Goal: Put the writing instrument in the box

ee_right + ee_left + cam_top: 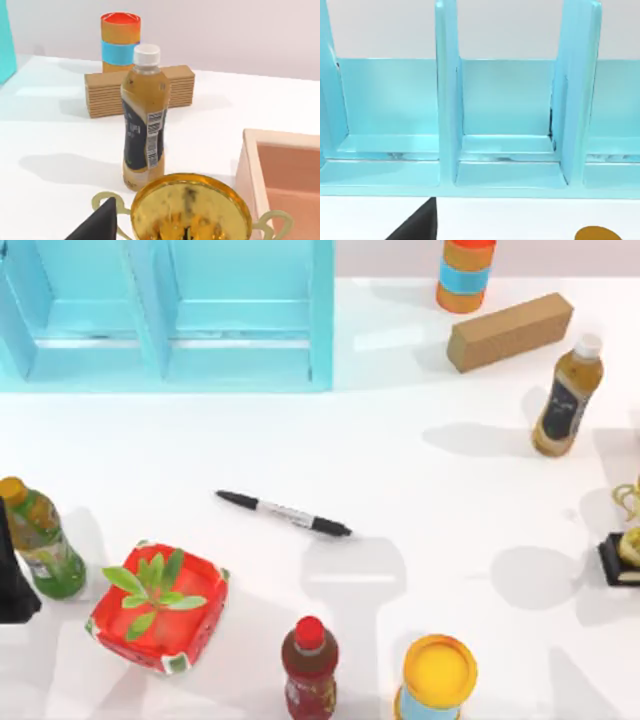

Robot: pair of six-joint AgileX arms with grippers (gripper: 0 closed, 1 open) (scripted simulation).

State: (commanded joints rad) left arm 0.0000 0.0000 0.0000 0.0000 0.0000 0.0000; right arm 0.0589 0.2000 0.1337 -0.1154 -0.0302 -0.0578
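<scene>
White table is holding the marker pen [284, 513] lying loose mid-table, well apart from the pinkish box [280, 175] at right, nothing gripping it, both arms sitting at the edges, finger state unclear.

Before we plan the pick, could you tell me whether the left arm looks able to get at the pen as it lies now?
Probably yes: the pen lies flat on open table, apart from the green bottle and the red planter beside the left arm.
</scene>
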